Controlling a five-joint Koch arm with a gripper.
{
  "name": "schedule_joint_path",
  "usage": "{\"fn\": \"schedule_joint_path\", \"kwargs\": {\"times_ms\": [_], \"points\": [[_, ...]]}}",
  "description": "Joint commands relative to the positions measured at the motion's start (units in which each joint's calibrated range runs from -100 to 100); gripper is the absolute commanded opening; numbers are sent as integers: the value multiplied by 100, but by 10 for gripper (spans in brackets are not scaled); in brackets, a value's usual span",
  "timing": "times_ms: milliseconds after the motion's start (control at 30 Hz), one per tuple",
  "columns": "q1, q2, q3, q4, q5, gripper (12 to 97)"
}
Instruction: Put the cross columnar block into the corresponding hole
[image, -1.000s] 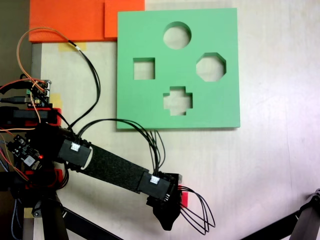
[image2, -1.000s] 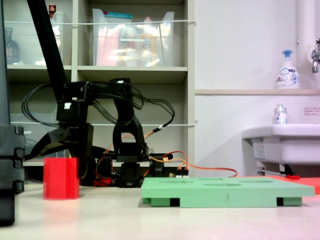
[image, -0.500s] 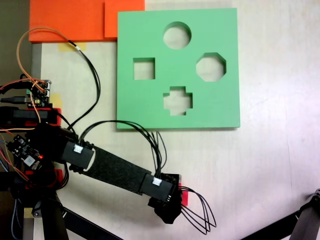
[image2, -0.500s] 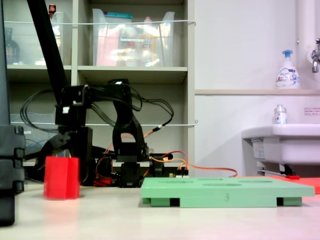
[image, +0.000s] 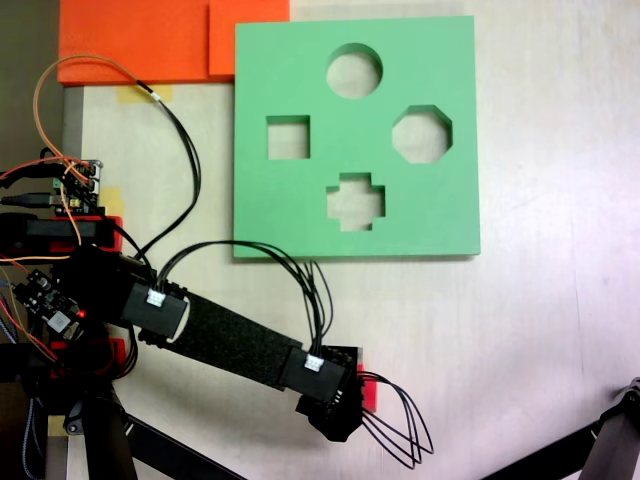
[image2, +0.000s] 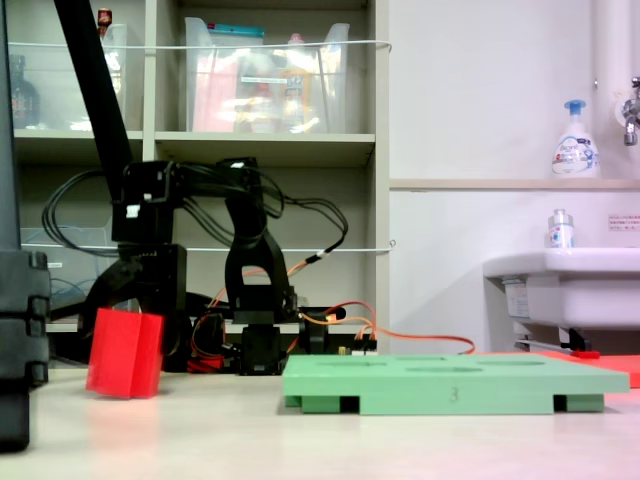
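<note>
The red cross columnar block (image2: 124, 353) leans to one side at the left of the table, one bottom edge just off the surface. From above only a red sliver of the block (image: 369, 392) shows beside the arm's wrist. My gripper (image2: 126, 322) comes down over it, dark jaws on either side, shut on the block; in the top view the gripper (image: 345, 408) sits well below the green board (image: 290, 215). The plus-shaped hole (image: 355, 202) lies near the board's lower edge, empty. The green board (image2: 450, 381) lies flat to the block's right.
The board also has a round hole (image: 354, 70), a square hole (image: 288, 137) and an octagonal hole (image: 421, 134). Orange foam slabs (image: 140, 40) lie at the top left. Circuit boards and wires (image: 70, 190) crowd the left edge. A black stand leg (image: 600, 450) crosses the bottom right.
The gripper came down around the red block and closed on it. The block, upright before, now tilts and has shifted slightly.
</note>
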Motion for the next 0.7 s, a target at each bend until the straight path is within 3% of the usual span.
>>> {"fn": "schedule_joint_path", "kwargs": {"times_ms": [0, 467, 667], "points": [[-54, -154, 127, -291, 10, 417], [322, -2333, 87, -1322, 254, 417], [845, -3059, 77, -1322, 713, 417]]}}
